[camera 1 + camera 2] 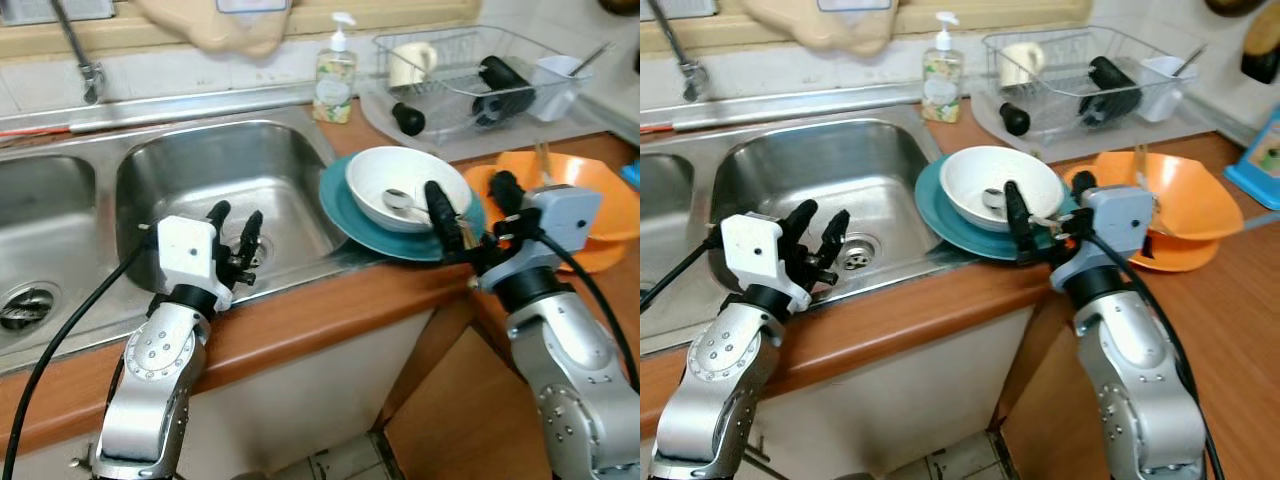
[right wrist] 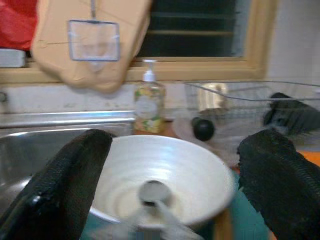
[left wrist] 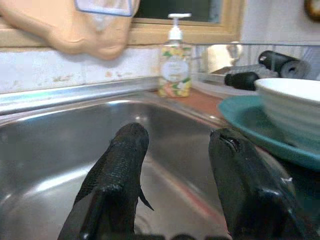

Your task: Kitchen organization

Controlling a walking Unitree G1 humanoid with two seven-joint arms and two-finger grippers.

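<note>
— Right pincer (image 1: pixel 468 212) sits nearest us; why is it spread wide at the white bowl (image 1: pixel 405 187)?
— My guess is it's lining up a grasp: its fingers are released, straddling the bowl's near rim without touching it.
— Where does the bowl stand?
— On a teal plate (image 1: pixel 345 210) at the desk (image 1: pixel 330 310) edge, just beside the sink (image 1: pixel 215 190), with one spoon (image 1: pixel 398 199) lying in it.
— And the left pincer (image 1: pixel 236 240)?
— Released too, holding nothing, poised over the sink basin on the bowl's left side.
— Count the rest.
— Beyond the bowl: one soap bottle (image 1: pixel 334 75) and one drying rack (image 1: pixel 470 70). Beside it, away from the sink, orange dishes (image 1: pixel 590 190) look stacked; I make out two.
</note>
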